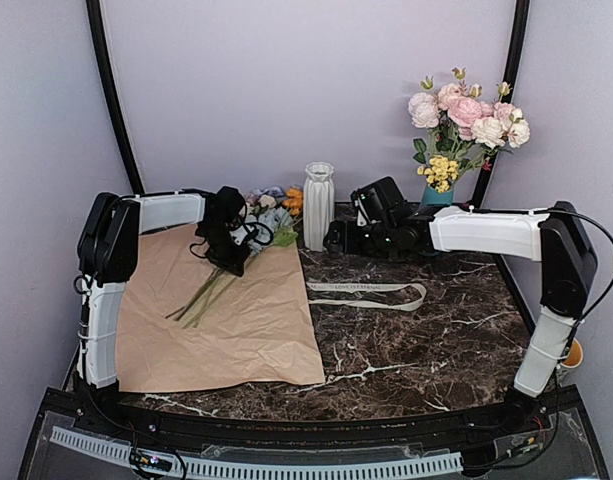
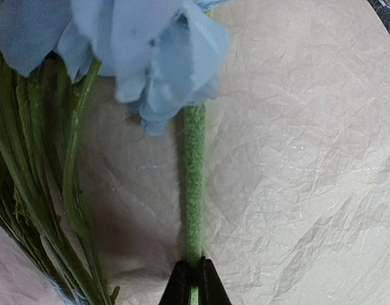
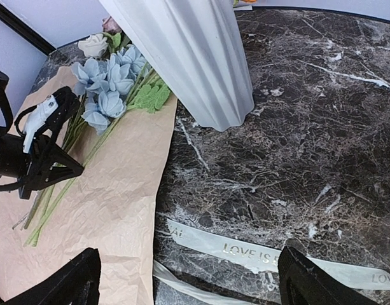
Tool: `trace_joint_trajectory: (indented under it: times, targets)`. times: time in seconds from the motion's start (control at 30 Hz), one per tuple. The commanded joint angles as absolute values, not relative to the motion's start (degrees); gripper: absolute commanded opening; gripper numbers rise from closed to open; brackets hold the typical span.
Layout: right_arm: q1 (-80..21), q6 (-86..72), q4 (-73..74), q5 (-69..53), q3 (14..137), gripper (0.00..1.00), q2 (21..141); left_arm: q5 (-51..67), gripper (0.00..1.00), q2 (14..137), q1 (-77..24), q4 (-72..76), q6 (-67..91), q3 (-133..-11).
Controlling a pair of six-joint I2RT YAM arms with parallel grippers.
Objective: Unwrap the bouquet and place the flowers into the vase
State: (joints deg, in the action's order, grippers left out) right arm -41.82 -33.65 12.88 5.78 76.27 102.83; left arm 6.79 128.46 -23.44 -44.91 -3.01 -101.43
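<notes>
The bouquet's kraft paper (image 1: 226,310) lies spread flat on the left of the table. On its far edge lie the flowers (image 1: 271,205), pale blue, cream and orange, their green stems (image 1: 201,295) pointing toward me. My left gripper (image 2: 195,262) is shut on the fuzzy green stem (image 2: 194,184) that runs under a pale blue flower (image 2: 150,51), just above the paper. The white ribbed vase (image 1: 318,205) stands upright right of the blooms. Beside its base my right gripper (image 3: 189,254) hangs open over the marble, with nothing between its fingers (image 3: 61,286).
A cream ribbon (image 1: 371,293) printed with gold letters lies loose on the dark marble table (image 1: 426,340), under my right gripper. A teal vase (image 1: 438,195) of pink roses (image 1: 466,115) stands at the back right. Black frame poles (image 1: 111,95) rise at both back corners.
</notes>
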Motion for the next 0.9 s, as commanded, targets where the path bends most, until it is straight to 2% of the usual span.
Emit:
trace_joint_trajectory:
  times: [0.0, 0.33, 0.53, 0.7, 0.87]
  targets:
    - [-41.5, -34.5, 10.7, 5.5, 75.7, 0.96, 100.4, 6.5, 0.00, 127.0, -23.7, -47.0, -0.7, -102.2]
    - [-41.5, -33.5, 9.2, 5.1, 77.9, 0.96, 100.4, 15.3, 0.00, 122.7, -23.0, -49.1, 3.3, -109.2]
    - [-41.6, -32.8, 8.2, 3.8, 79.1, 0.95, 100.8, 24.1, 0.00, 119.6, -20.6, -47.2, 6.1, -106.5]
    - [-41.5, -32.1, 5.6, 1.6, 78.3, 0.95, 99.9, 35.4, 0.00, 115.0, -18.9, -37.6, 8.9, -99.9]
    - [-41.6, -31.5, 1.2, -3.6, 78.2, 0.93, 99.5, 37.9, 0.00, 112.7, -18.1, -36.0, 8.9, -97.9]
